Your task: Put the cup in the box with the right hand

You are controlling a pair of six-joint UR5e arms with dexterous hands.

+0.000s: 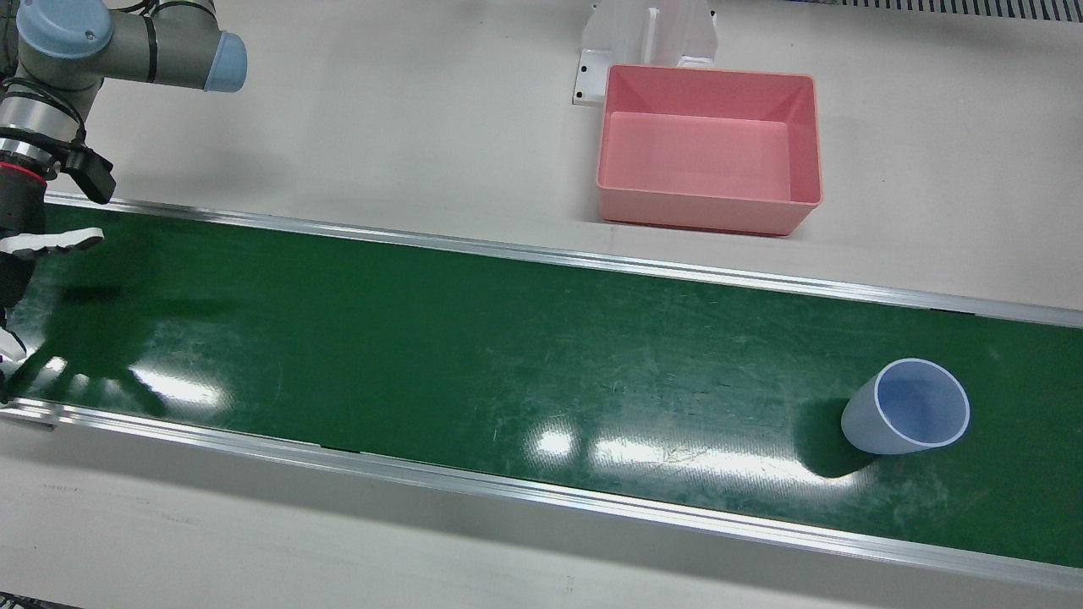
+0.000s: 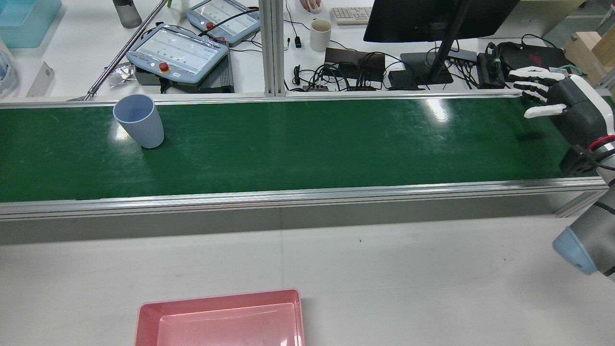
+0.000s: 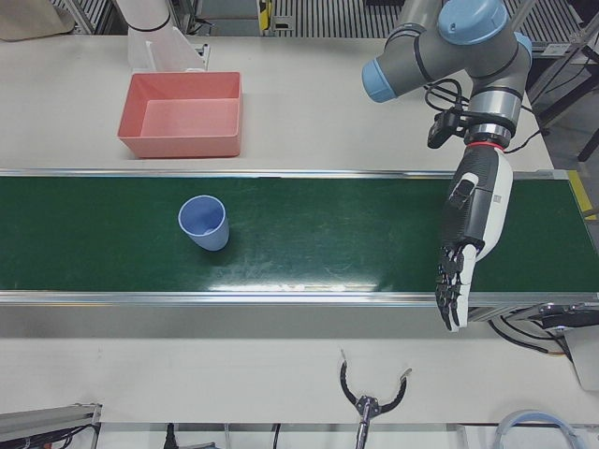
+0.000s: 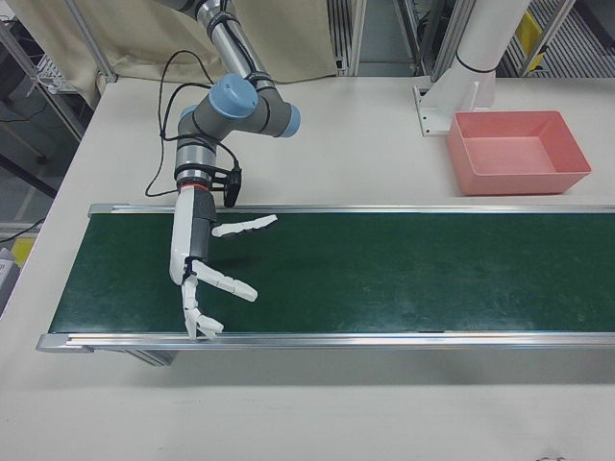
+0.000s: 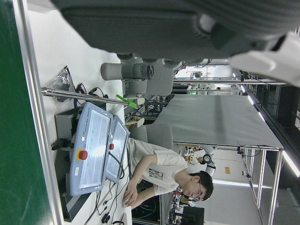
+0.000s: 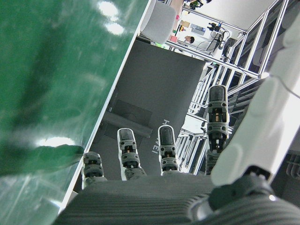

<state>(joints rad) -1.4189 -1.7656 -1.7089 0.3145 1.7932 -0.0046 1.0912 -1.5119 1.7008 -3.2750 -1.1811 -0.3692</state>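
— Where's the cup [image 2: 139, 121]?
— Upright on the belt [image 2: 307, 144], far to my left. My right hand [image 2: 559, 101] hangs over the belt's opposite end, well apart from it.
— And the box [image 2: 221, 319]?
— On the table [image 2: 408, 269], on my side of the belt, left of centre.

Beyond the green conveyor belt [image 2: 288, 144], a white desk [image 2: 72, 57] holds a monitor [image 2: 423, 19] and tangled cables [image 2: 336, 72].

My right hand [image 4: 197, 269] is white with black and grey fingers, a red ring at its wrist. The cup [image 1: 907, 408] is pale blue-grey, the box [image 1: 709, 149] pink, the belt [image 1: 474, 355] glossy dark green, its rails silver.
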